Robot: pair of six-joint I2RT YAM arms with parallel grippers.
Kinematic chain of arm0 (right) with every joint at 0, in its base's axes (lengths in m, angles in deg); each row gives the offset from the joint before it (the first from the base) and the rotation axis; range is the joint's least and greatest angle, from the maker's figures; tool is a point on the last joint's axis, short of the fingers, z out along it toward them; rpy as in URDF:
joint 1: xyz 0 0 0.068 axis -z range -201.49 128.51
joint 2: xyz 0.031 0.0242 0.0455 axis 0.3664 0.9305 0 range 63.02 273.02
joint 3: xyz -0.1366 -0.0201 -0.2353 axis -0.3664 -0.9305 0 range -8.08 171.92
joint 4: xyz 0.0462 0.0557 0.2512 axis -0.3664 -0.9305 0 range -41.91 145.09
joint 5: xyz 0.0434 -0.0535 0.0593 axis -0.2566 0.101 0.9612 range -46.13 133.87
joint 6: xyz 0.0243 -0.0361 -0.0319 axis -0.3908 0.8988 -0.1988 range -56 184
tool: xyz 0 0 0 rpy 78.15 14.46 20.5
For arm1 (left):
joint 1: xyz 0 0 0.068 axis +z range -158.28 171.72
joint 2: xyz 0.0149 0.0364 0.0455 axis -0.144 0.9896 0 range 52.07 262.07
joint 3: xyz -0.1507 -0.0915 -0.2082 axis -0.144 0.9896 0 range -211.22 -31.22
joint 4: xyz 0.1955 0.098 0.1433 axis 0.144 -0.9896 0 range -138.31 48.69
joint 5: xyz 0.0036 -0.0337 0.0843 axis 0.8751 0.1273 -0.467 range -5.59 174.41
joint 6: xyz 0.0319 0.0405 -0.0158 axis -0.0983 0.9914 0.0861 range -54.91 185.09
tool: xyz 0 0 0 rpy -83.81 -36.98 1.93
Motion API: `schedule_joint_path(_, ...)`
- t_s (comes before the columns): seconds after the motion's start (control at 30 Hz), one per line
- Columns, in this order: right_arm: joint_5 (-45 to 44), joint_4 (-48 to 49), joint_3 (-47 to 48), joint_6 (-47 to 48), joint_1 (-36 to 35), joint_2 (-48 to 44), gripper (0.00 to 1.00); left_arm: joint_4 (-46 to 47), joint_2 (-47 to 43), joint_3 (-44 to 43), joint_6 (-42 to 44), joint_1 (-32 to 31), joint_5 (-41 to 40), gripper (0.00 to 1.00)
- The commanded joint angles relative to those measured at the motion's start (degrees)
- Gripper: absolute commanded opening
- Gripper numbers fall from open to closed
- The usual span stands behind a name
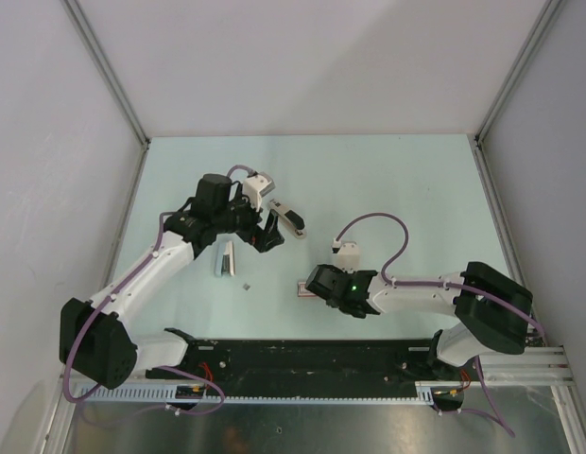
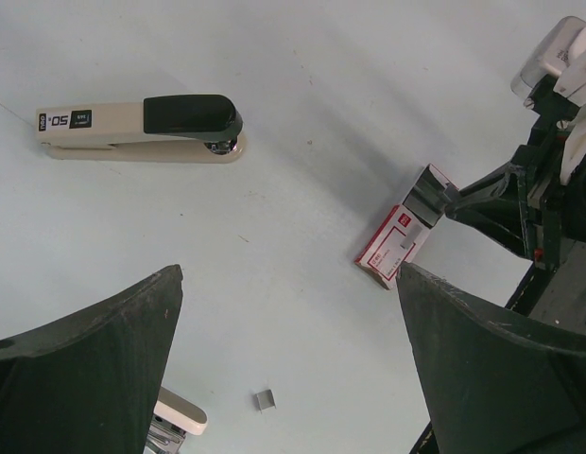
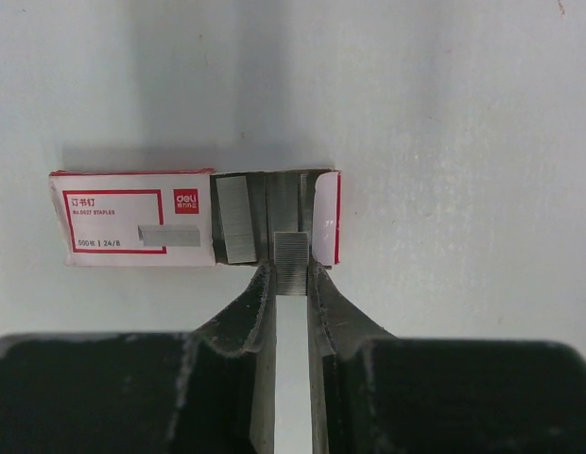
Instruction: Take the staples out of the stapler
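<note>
Nearest the arm bases, the right fingers pinch a short silvery metal strip of staples. Its far end reaches over the open end of a flat red-and-white cardboard staple box, which lies on the pale surface. More silvery strips lie inside the box. A tiny grey staple fragment sits on the surface to its left. Farther out, the left fingers are spread wide around nothing. Beyond them lies the slim cream-beige stapler with its black top, well apart from the box and touched by neither arm.
</note>
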Motion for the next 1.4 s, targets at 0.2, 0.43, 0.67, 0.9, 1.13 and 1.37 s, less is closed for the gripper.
schedule_joint_path(0.2, -0.2, 0.1, 2.1, -0.8, 0.8, 0.4, 0.12, 0.4, -2.2, 0.0, 3.4, -0.6, 1.2, 0.99)
schedule_joint_path(0.43, 0.2, 0.7, 2.2, -0.1, 1.3, 0.2, 0.18, 0.4, -2.3, 0.0, 3.4, -0.6, 1.3, 0.99)
schedule_joint_path(0.67, 0.5, 0.5, 2.4, 0.2, 1.6, 0.4, 0.3, 0.4, -2.3, 0.0, 3.3, -0.6, 1.6, 0.99)
schedule_joint_path(0.9, 0.6, 0.1, 2.5, 0.1, 1.6, -0.2, 0.32, 0.3, -2.6, 0.1, 3.3, -0.8, 1.7, 0.99)
schedule_joint_path(1.13, 0.3, -1.5, 2.6, -0.3, 0.7, -2.8, 0.25, 0.1, -2.8, 0.2, 3.6, -0.9, 1.7, 0.99)
schedule_joint_path(1.37, -0.2, -4.7, 2.6, -1.6, -0.8, -5.3, 0.12, 0.0, -2.9, 0.2, 3.6, -0.9, 1.9, 0.99)
